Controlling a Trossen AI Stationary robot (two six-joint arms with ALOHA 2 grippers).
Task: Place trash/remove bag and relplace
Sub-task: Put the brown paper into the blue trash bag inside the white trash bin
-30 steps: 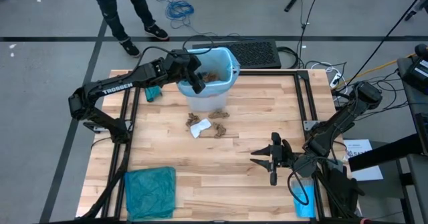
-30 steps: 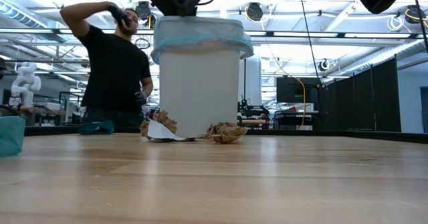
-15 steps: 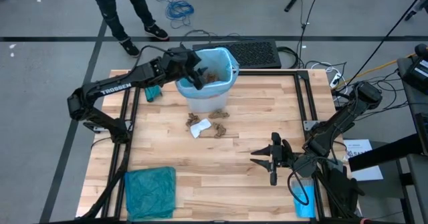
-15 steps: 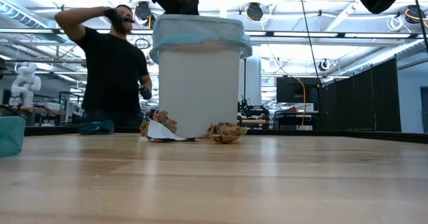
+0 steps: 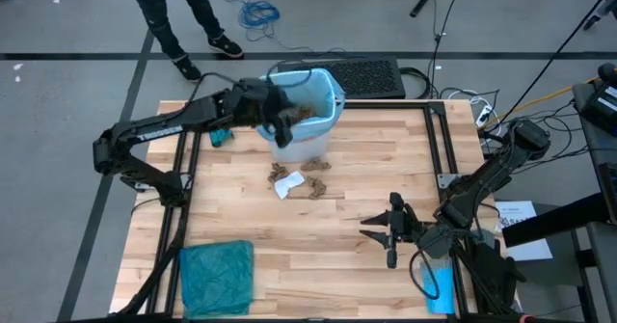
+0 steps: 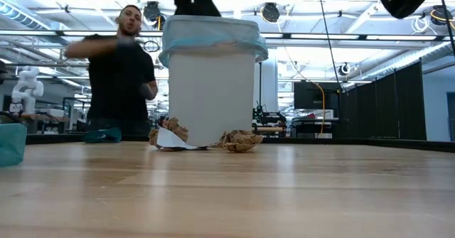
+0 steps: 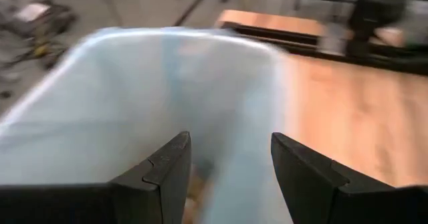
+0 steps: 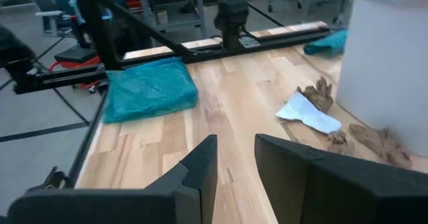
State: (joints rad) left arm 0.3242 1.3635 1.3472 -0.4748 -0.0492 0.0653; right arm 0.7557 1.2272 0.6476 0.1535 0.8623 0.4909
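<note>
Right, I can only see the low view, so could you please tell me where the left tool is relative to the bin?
Observer: From above, the left tool overlaps the rim of the bin on the side facing its own arm, right at the edge of the blue liner.
Operator: Thank you. Are its fingers open?
Observer: Yes. In the left wrist view they stand apart, pointing into the liner's mouth.
Operator: Is there anything inside the bin?
Observer: Yes, brown paper scraps lie inside it.
Operator: And the other arm?
Observer: The right tool is open over the near right part of the table, well away from the bin.
</note>
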